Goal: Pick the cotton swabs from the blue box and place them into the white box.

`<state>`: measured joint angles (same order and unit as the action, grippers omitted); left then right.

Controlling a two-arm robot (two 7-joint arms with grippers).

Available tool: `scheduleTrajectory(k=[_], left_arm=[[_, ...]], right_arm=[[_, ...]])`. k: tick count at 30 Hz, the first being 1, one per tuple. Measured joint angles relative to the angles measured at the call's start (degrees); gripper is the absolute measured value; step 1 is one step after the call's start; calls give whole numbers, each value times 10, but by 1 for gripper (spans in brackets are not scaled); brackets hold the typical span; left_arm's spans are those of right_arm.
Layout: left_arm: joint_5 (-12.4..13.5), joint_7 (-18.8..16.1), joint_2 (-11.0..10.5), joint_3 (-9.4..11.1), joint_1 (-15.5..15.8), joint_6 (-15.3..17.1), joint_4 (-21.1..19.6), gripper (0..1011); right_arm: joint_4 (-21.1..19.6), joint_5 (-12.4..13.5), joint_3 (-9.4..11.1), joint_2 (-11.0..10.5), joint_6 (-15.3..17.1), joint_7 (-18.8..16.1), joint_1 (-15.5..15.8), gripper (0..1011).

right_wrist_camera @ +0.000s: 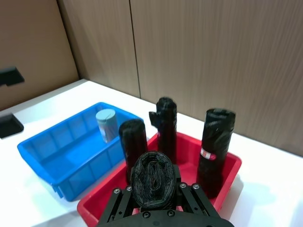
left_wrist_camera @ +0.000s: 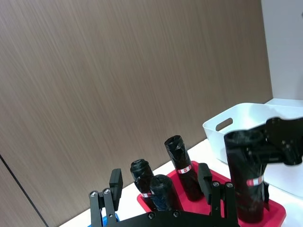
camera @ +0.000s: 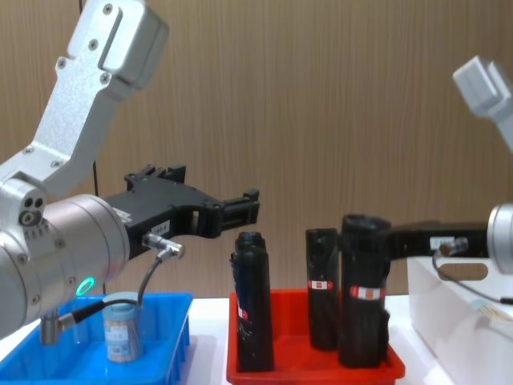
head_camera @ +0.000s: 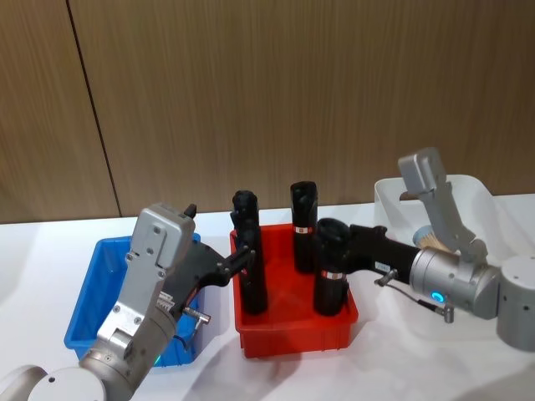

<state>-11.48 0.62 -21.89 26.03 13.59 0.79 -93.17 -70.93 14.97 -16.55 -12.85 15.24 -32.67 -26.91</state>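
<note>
Right hand pinching one of four black rolls, left hand spread, two cotton swabs tubs

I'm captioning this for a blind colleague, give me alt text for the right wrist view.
The right gripper is shut on a black roll above a red tray holding three more rolls. Beside it, a blue box holds one tub of cotton swabs.

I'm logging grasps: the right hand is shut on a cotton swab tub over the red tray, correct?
Not quite. The right hand is shut on a black roll with a red label, over the red tray, as the right wrist view shows. One cotton swab tub stands in the blue box.
</note>
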Motion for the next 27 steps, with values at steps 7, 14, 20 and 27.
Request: scheduleTrajectory(k=[7, 14, 20, 27], left_arm=[[0, 0, 0, 0, 0, 0, 0, 1004], [0, 0, 0, 0, 0, 0, 0, 1004], [0, 0, 0, 0, 0, 0, 0, 1004], [0, 0, 0, 0, 0, 0, 0, 1004]], right_arm=[[-37, -1, 11, -12, 4, 19, 2, 352], [-66, -4, 26, -25, 6, 38, -1, 352], [-78, -11, 36, -34, 5, 55, -6, 352], [-79, -20, 47, -41, 2, 73, -16, 352]])
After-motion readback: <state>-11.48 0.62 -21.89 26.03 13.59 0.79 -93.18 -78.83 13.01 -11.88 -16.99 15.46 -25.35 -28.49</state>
